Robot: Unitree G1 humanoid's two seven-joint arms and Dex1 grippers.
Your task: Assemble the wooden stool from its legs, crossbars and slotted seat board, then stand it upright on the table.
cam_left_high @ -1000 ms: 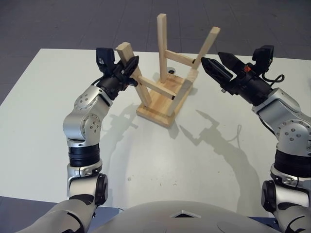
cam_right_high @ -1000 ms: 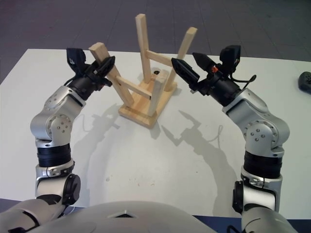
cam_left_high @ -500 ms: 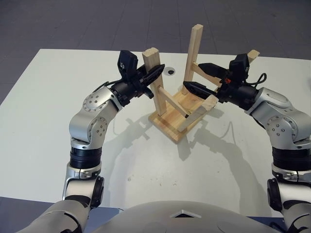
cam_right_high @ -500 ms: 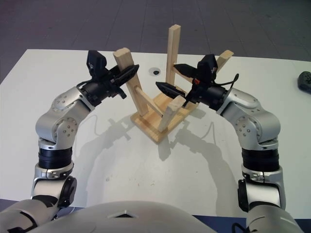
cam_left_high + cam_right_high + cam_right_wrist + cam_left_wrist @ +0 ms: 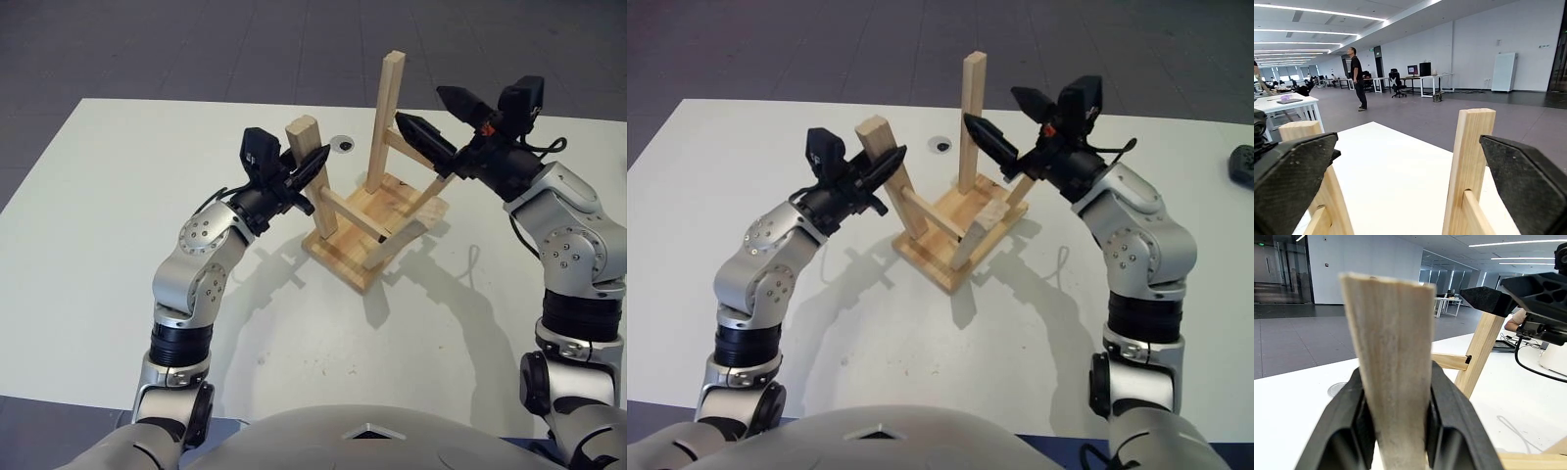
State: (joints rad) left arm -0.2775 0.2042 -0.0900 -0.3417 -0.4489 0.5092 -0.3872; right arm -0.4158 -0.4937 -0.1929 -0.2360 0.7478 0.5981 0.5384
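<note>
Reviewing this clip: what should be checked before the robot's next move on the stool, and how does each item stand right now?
1. Grip of the left gripper on a leg: ok, shut on it.
2. Grip of the right gripper: not ok; it is open, with no leg between its fingers.
3. The crossbar joined to its legs: ok where visible; other joints cannot tell.
4. Standing upright: not ok; the legs point up and the seat board is down.
5. Seat board flat on the table: ok.
</note>
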